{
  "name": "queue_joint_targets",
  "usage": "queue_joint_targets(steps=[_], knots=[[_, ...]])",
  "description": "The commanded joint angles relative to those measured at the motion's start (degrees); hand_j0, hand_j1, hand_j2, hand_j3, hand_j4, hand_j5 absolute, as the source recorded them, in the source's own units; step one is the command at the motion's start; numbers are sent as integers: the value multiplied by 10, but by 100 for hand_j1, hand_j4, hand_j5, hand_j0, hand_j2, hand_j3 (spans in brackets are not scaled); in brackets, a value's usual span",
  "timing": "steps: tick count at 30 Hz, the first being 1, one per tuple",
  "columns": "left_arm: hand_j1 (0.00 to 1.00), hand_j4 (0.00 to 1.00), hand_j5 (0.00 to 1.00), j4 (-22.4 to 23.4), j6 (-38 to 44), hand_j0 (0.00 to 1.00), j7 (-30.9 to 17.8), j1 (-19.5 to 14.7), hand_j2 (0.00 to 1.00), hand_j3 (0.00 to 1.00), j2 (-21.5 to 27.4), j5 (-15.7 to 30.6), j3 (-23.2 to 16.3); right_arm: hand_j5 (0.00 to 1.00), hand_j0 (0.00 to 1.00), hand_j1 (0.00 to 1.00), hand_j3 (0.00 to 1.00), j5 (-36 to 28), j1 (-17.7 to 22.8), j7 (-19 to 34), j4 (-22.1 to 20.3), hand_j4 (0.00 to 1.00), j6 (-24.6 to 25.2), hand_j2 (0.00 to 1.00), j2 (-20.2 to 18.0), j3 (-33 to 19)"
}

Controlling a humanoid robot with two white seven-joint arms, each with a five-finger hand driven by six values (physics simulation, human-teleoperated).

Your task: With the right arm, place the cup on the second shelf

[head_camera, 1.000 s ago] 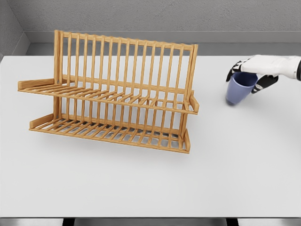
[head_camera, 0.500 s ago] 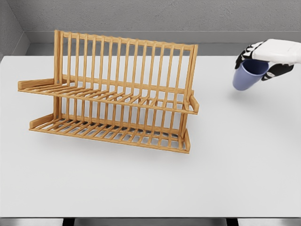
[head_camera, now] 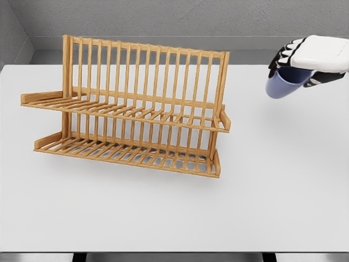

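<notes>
A blue cup [head_camera: 283,85] hangs in the air above the white table at the upper right, tilted with its base toward the lower left. My right hand [head_camera: 305,60] grips it from above by the rim, fingers curled around it. The wooden two-tier dish rack [head_camera: 131,109] stands left of centre; its upper shelf [head_camera: 136,112] and lower shelf [head_camera: 131,152] hold nothing. The cup is well to the right of the rack's right end post, about level with the upper shelf. My left arm does not show.
The white table [head_camera: 272,191] stretches in front of and to the right of the rack. A grey wall runs along the back edge. The rack's tall slatted back [head_camera: 147,71] rises behind both shelves.
My right hand has lifted the cup off the table and raised it, tilting it more. In the last half second it went a little higher and slightly left.
</notes>
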Motion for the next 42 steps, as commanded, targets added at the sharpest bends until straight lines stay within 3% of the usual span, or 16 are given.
queue_joint_targets(steps=[1, 9, 12, 15, 21, 42], knots=[[100, 100, 100, 0, 0, 100, 0, 0, 100, 100, 0, 0, 0, 67, 67, 67, 67, -3, 0, 0, -42, 67, 2, 67, -15, -3], [100, 100, 100, 0, 0, 100, 0, 0, 100, 100, 0, 0, 0, 67, 67, 67, 67, -3, 2, 0, -107, 67, 2, 67, -43, -7], [100, 100, 100, 0, 0, 100, 0, 0, 100, 100, 0, 0, 0, 67, 67, 67, 67, -4, 25, 0, -116, 67, 2, 67, -47, -44], [100, 100, 100, 0, 0, 100, 0, 0, 100, 100, 0, 0, 0, 67, 67, 67, 67, -3, 25, 0, -140, 67, 2, 67, -47, -45], [100, 100, 100, 0, 0, 100, 0, 1, 100, 100, 0, 0, 0, 67, 67, 67, 67, -4, 22, 0, -140, 67, 2, 67, -38, -44], [100, 100, 100, 0, 0, 100, 0, 0, 100, 100, 0, 0, 0, 67, 67, 67, 67, -7, 14, 0, -140, 67, 2, 67, 50, -35]])
